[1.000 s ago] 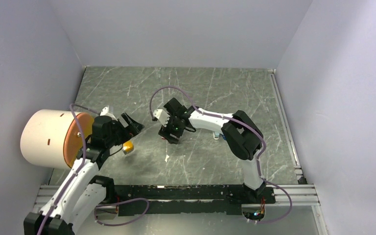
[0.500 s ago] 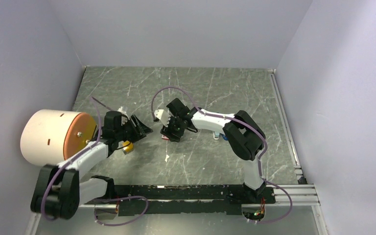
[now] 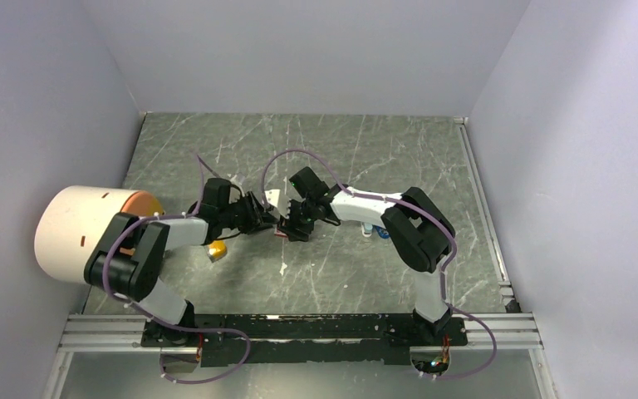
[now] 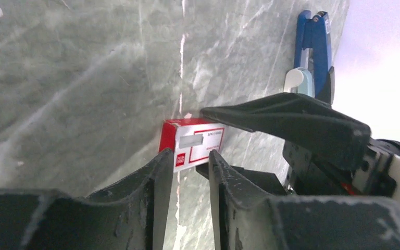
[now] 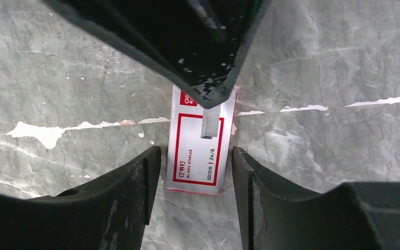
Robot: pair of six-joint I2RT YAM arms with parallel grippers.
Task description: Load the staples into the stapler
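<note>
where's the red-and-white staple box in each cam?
Top external: staple box mid-frame, where left gripper and right gripper meet.
Left wrist: centre, just past its own fingertips.
Right wrist: centre, between its own fingers.
Landmark: the other arm's black finger at the box.

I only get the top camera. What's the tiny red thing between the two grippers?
Observer: A red-and-white staple box, lying flat.
Operator: Is the right gripper squeezing it?
Observer: No, the right gripper is open, one finger on each side of the box.
Operator: And the left one?
Observer: The left gripper holds nothing; its fingers are slightly apart, pointed at the box.
</note>
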